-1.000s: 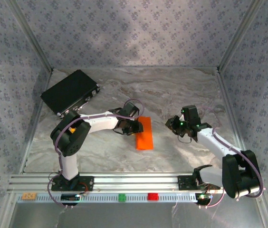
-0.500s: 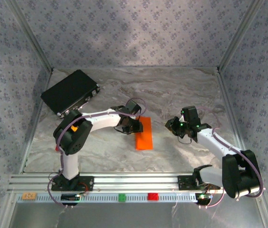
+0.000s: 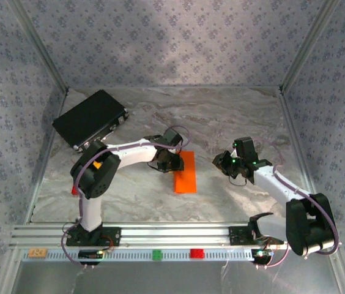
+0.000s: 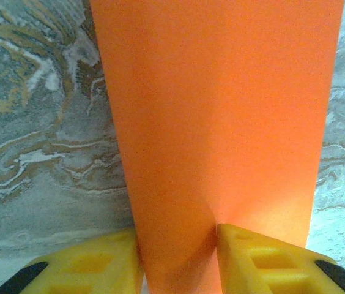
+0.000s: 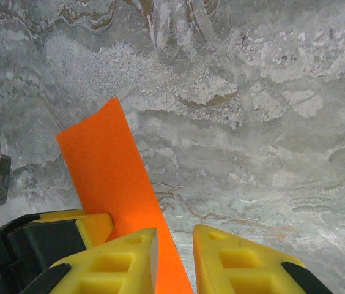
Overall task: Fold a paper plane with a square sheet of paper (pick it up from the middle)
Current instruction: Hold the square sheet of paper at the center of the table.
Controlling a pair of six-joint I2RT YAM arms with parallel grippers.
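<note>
The marbled table (image 3: 221,116) bears orange paper (image 3: 186,174) and black case (image 3: 90,117).

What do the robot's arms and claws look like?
The left arm and right arm are white tubes joined by chunky black joints, with a thin purplish cable looping along them. The left arm has an orange patch on its big joint. The left claw and right claw each have two blocky yellow fingers with hollow pockets and black bases.

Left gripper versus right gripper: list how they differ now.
The left gripper is partly open over the orange paper; the right gripper holds nothing, jaws slightly apart. The left gripper sits at the paper's edge; the right gripper hangs apart, to its right. Both have yellow fingers.
</note>
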